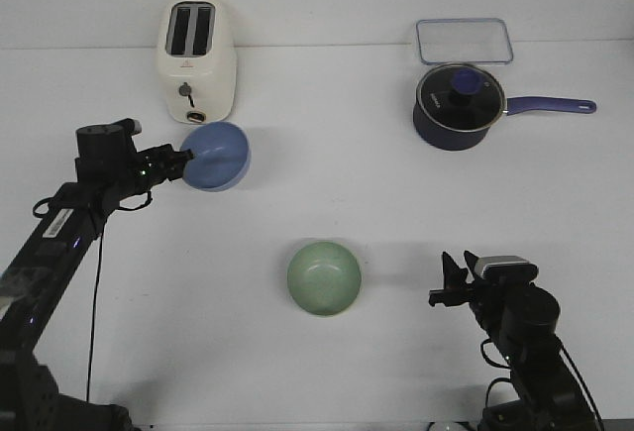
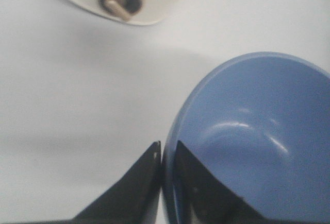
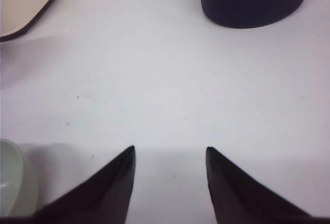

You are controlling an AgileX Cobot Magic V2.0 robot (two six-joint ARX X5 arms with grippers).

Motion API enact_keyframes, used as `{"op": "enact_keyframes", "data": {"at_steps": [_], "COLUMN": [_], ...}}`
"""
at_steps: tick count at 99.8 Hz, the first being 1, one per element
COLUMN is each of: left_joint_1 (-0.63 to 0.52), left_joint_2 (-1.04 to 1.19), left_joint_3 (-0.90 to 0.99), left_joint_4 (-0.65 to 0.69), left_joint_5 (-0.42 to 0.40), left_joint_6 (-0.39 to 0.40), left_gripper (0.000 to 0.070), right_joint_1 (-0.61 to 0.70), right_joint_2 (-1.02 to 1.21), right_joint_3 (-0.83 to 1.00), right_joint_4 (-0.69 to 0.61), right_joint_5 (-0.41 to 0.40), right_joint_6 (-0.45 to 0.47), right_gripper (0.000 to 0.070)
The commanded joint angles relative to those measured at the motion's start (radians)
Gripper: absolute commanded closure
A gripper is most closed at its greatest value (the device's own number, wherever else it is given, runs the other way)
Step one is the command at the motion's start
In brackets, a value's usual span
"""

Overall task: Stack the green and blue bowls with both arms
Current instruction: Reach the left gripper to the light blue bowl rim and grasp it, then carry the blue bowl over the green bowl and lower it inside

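Stacking not yet done: 2 bowls well apart, neither inside the other.

Blue bowl (image 1: 217,157) pinched at its rim by the left gripper (image 1: 184,161), fingers closed on the wall, 1 inside and 1 outside, as seen in the left wrist view (image 2: 164,183). Tilted, mouth turned partly toward the camera, just in front of the toaster (image 1: 198,60) and slightly right of it. Judged lifted or tipped up off the table (image 1: 327,183), though contact underneath cannot be told from these views.

Green bowl (image 1: 324,277) upright on the table, well in front of the toaster and to its right, untouched. Edge of it visible in the right wrist view (image 3: 15,183), beside the tips of the right gripper (image 3: 170,180).

Right gripper (image 1: 443,290) empty, fingers spread apart, hovering low near the green bowl on the side away from the toaster, not touching it.

Saucepan (image 1: 461,106) and clear container (image 1: 464,41) far to the right of the toaster, out of play.

Roughly 1 of 3 steps secured: blue bowl gripped. Left to do, by judgement: carry it over the green bowl, lower it in, release; possibly steady the green bowl with the right arm.
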Motion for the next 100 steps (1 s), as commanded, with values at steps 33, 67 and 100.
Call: {"op": "enact_keyframes", "data": {"at_steps": [33,67,100], "left_joint_1": [-0.274,-0.567,-0.608], "left_joint_2": [-0.224,-0.133,-0.068], "left_joint_3": [-0.073,-0.138,-0.137], "left_joint_4": [-0.155,-0.102,-0.052], "left_joint_5": [0.096,0.038,-0.018], "left_joint_6": [0.114,0.116,0.125], "left_gripper": [0.0687,0.0687,0.0350], "right_joint_1": [0.005,0.005,0.005], "right_joint_2": [0.005,0.005,0.005], "right_joint_3": [0.001,0.001,0.001], "right_joint_4": [0.008,0.008,0.008], "right_joint_5": [-0.002,-0.002,-0.002], "right_joint_6": [-0.008,-0.008,-0.008], "right_gripper": [0.0424,0.0424,0.0424]}}
